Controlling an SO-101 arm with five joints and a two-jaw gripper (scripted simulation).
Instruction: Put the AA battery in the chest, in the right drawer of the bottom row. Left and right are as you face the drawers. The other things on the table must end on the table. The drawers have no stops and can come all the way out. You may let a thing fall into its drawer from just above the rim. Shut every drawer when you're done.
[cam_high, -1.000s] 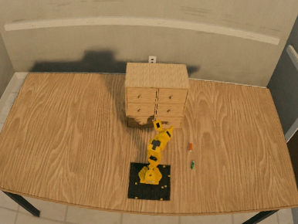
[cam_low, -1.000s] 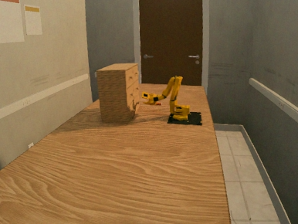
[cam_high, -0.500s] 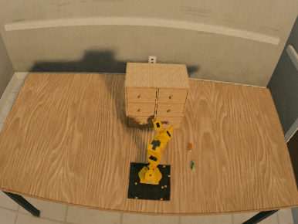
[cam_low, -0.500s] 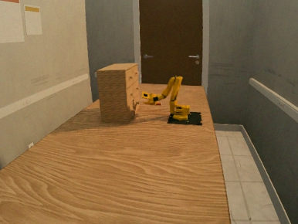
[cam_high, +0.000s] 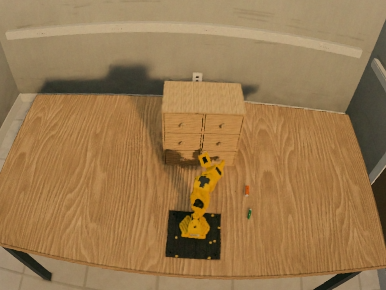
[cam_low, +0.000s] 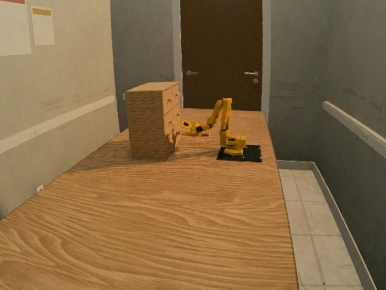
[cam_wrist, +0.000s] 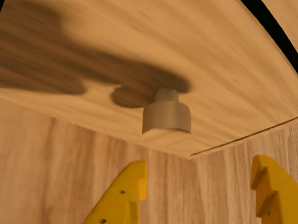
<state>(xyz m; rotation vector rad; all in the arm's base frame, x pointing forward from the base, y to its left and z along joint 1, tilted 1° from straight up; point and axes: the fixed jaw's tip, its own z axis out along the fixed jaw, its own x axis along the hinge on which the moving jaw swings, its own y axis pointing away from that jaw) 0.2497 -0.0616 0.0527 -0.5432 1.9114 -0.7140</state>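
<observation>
The wooden chest (cam_high: 203, 97) (cam_low: 147, 120) stands at the back middle of the table, with two columns of three drawers, all looking shut. My gripper (cam_high: 212, 161) (cam_low: 182, 125) (cam_wrist: 200, 163) is open and empty, right in front of the bottom row's right drawer (cam_high: 228, 157). In the wrist view the drawer's grey knob (cam_wrist: 166, 115) sits just beyond and slightly left of the gap between my fingers, apart from them. A small orange thing (cam_high: 246, 190) and a small green thing (cam_high: 249, 213) lie on the table right of the arm; I cannot tell which is the AA battery.
The arm's black base plate (cam_high: 175, 245) (cam_low: 250, 154) sits near the table's front edge. A wall runs behind the chest. The table's (cam_high: 80, 175) right edge drops to a tiled floor.
</observation>
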